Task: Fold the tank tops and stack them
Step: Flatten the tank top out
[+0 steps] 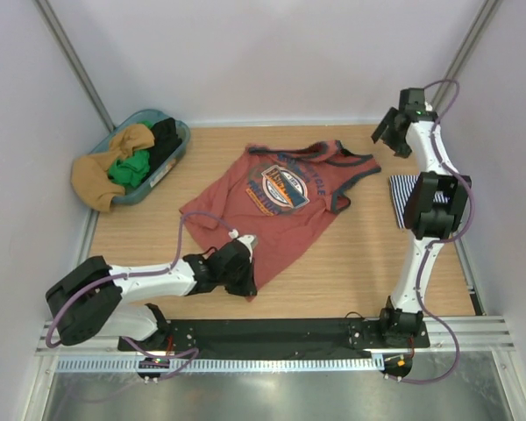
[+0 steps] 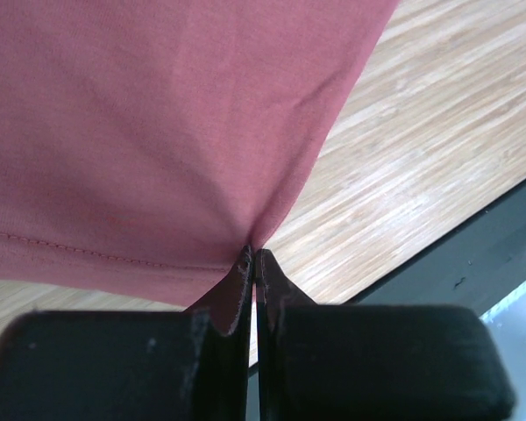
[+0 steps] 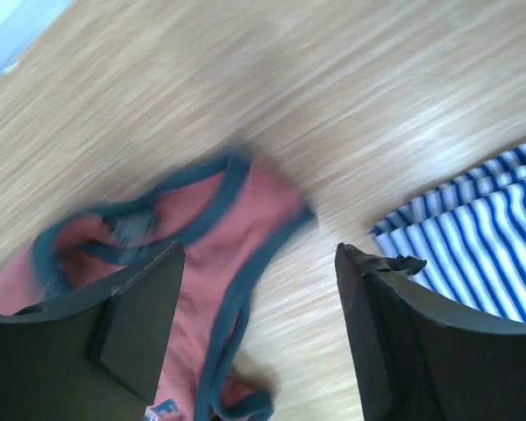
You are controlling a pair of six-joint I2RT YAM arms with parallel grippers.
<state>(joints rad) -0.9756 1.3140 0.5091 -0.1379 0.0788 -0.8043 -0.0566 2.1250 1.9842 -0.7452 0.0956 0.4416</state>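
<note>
The rust-red tank top (image 1: 280, 202) lies spread on the wooden table, graphic up, its navy-trimmed straps toward the far right. My left gripper (image 1: 245, 270) is shut on its near hem corner; in the left wrist view the fingertips (image 2: 245, 263) pinch the red cloth (image 2: 158, 132) just above the wood. The striped tank top (image 1: 401, 197) lies folded at the right, partly hidden behind my right arm. My right gripper (image 1: 387, 132) hovers open over the far right, with a red strap (image 3: 237, 219) and the striped cloth (image 3: 482, 237) below its empty jaws (image 3: 261, 254).
A blue basket (image 1: 182, 132) at the far left holds mustard, green and black clothes, and the mustard one spills over its near rim. Metal frame posts rise at both back corners. A black base plate (image 1: 272, 333) runs along the near table edge.
</note>
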